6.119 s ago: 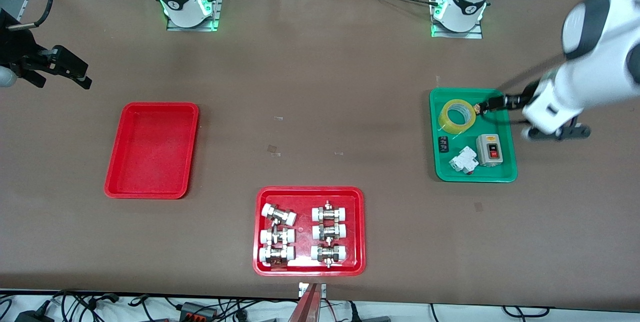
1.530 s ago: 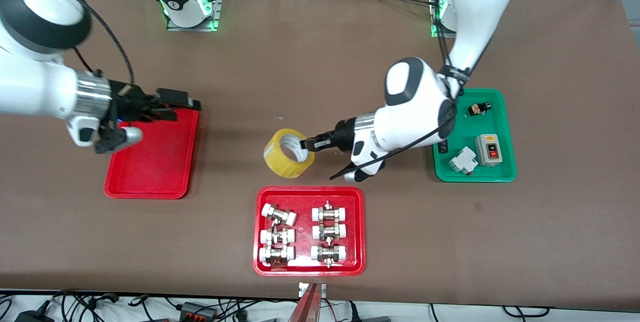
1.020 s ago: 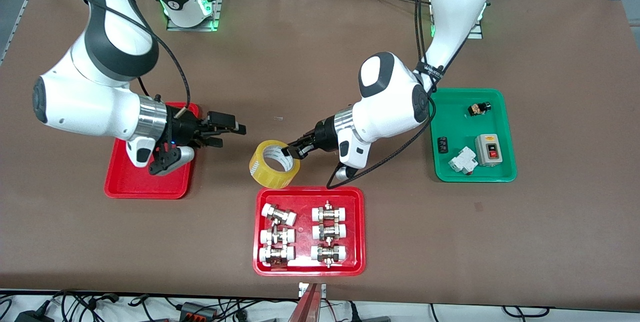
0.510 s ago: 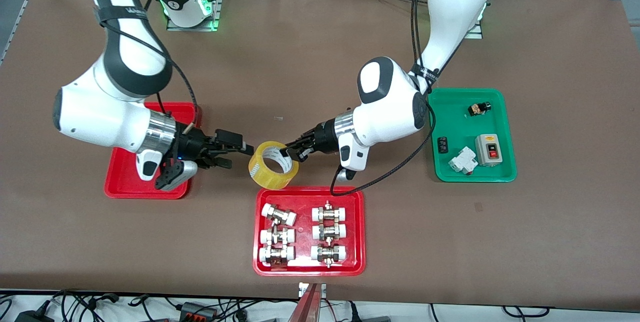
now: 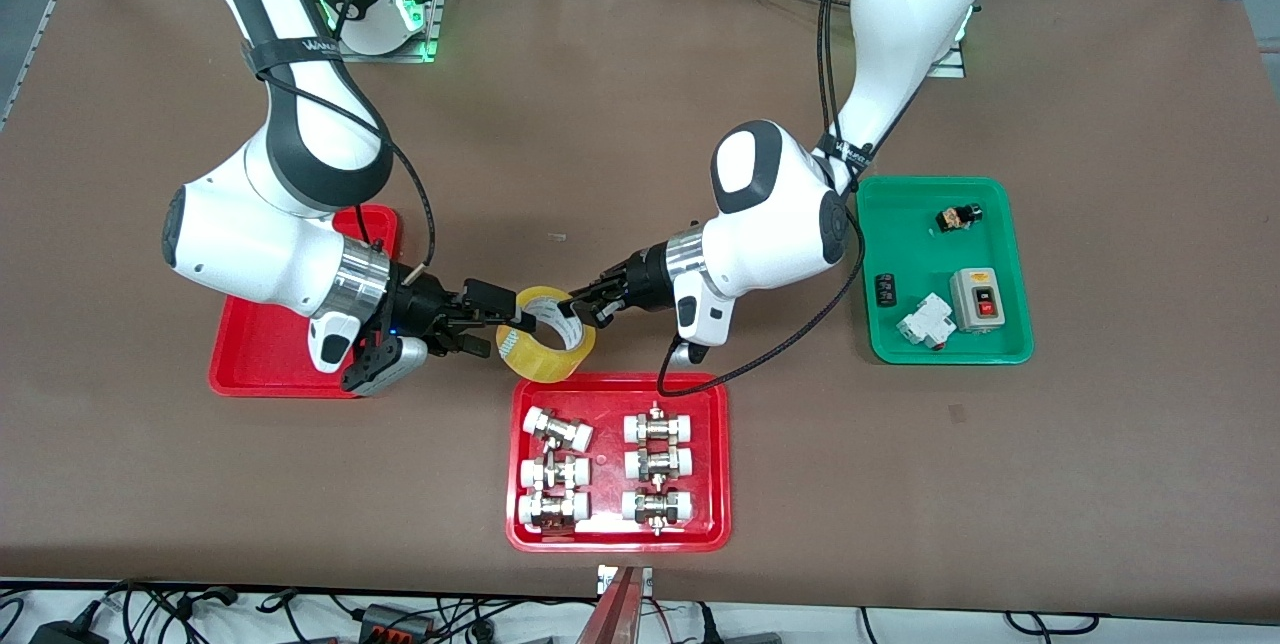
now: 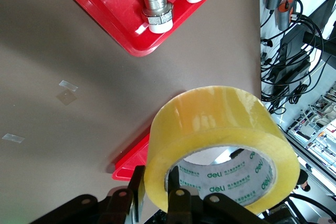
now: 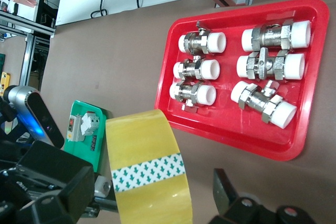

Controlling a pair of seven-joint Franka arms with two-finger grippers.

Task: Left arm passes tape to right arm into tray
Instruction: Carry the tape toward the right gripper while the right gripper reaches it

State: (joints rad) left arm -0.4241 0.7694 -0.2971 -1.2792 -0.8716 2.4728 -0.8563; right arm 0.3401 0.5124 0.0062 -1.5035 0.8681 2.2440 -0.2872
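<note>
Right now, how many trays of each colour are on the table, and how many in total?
Red rectangular plastic trays: 2, the plain tray under the right arm, and the tray of metal-and-white pipe fittings nearer the front camera.
Green rectangular plastic tray: 1.
Total: 3.

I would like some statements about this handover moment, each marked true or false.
1. The left gripper is shut on the tape. True.
2. The tape lies in the plain red tray. False: it is held in the air above the table, near the fittings tray.
3. The right gripper has open fingers at the tape. True.
4. The green tray holds the tape. False: it holds only small electrical parts.
</note>
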